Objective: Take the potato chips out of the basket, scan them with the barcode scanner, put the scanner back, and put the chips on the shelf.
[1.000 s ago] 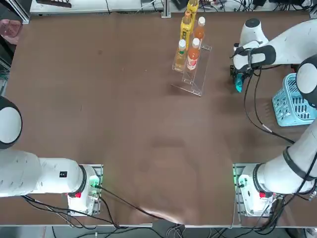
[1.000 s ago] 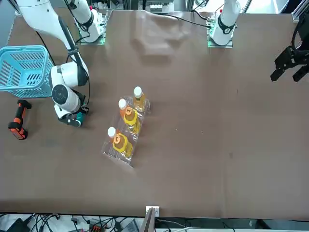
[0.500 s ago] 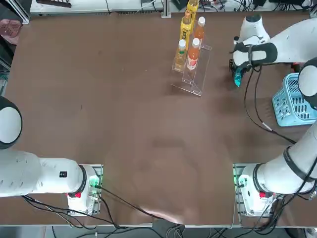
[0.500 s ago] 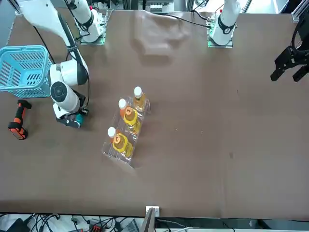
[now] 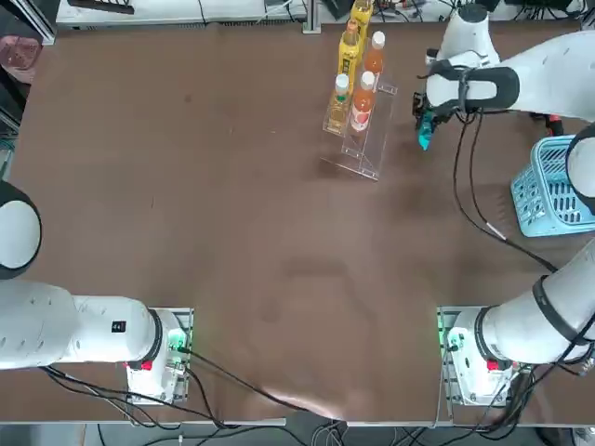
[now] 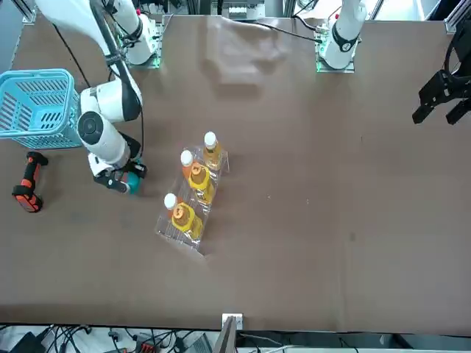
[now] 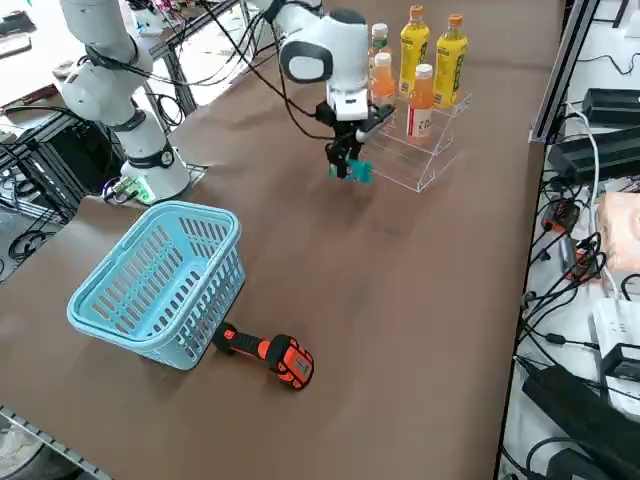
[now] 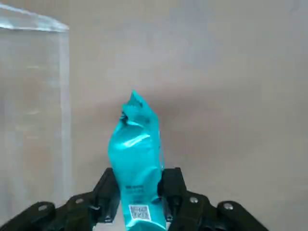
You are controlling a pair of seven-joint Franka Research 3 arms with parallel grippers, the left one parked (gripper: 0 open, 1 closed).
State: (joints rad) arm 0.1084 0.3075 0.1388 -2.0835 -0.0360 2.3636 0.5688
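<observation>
We take the shelf (image 5: 361, 130) as our landmark: it is a clear stepped rack on the brown worktop (image 5: 232, 232), and it carries five bottles (image 7: 432, 60), two yellow, two orange and one amber, all upright with white or orange caps. Well away from the shelf, toward the robot's right edge of the worktop, stands the basket (image 7: 160, 280), light blue with lattice sides (we see nothing inside it from the side view). The barcode scanner (image 7: 268, 356) lies flat on the worktop just beside the basket, on the side of it farther from the robot, black with red-orange parts, well apart from the shelf.

Between the basket and the shelf, and just beside the shelf's lowest step, hangs the right hand (image 8: 139, 192). Nothing stands between it and the rack. Its two fingers (image 8: 108, 195) are closed on the potato chips (image 8: 136, 159), pinching the packet at one end, so that the rest of it sticks out beyond the fingertips, clear of the worktop. The packet is slim and teal, glossy and creased, with a crimped end and a small square printed code on a white label near the fingers.
</observation>
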